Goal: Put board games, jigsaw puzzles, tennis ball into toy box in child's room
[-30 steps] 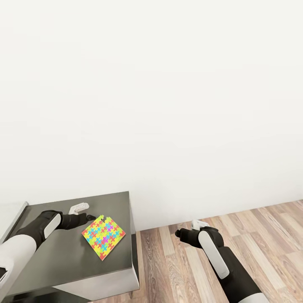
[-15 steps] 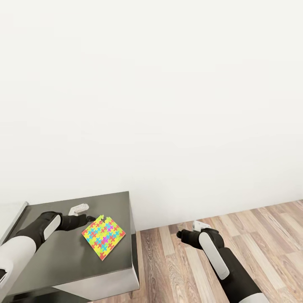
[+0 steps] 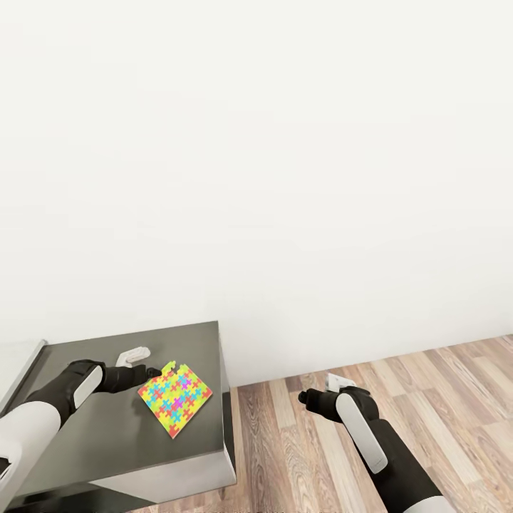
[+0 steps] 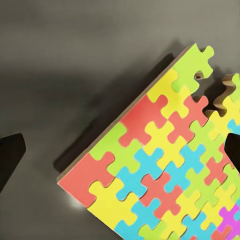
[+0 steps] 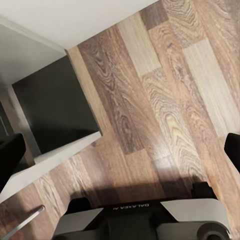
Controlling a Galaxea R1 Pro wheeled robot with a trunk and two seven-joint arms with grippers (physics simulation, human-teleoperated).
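**Left end effector lines up on the jigsaw at the worktop's corner**

Here we are at the dark-grey lower section of the worktop (image 3: 107,442), and there's one jigsaw puzzle (image 3: 175,397) in sight, lying flat and turned corner-on, close to the worktop's right edge. One puzzle, one worktop section, two arms; the wooden floor (image 3: 427,399) stretches off to the right below a plain white wall.

The left end effector (image 3: 147,371) sits right at the puzzle's far-left edge, touching or just short of it — hard to call from the head view. From the left wrist view, its dark fingertips (image 4: 11,157) stand wide apart at either side of the frame, the puzzle (image 4: 165,170) between them, nothing pinched yet. The right end effector (image 3: 305,396) hangs over the floor, well apart from the worktop; its wrist view shows dark tips spread to both edges with only planks, wall and furniture between, so it's open and empty.

How will this board handle? It looks thin, stiff and light, with a brown edge and one corner where pieces have gaps. Lying flat, there's little to grab from above. I'd judge the best hold is across an edge or corner, perhaps after nudging it over the worktop's rim. A pinch on the notched corner could slip or loosen pieces.
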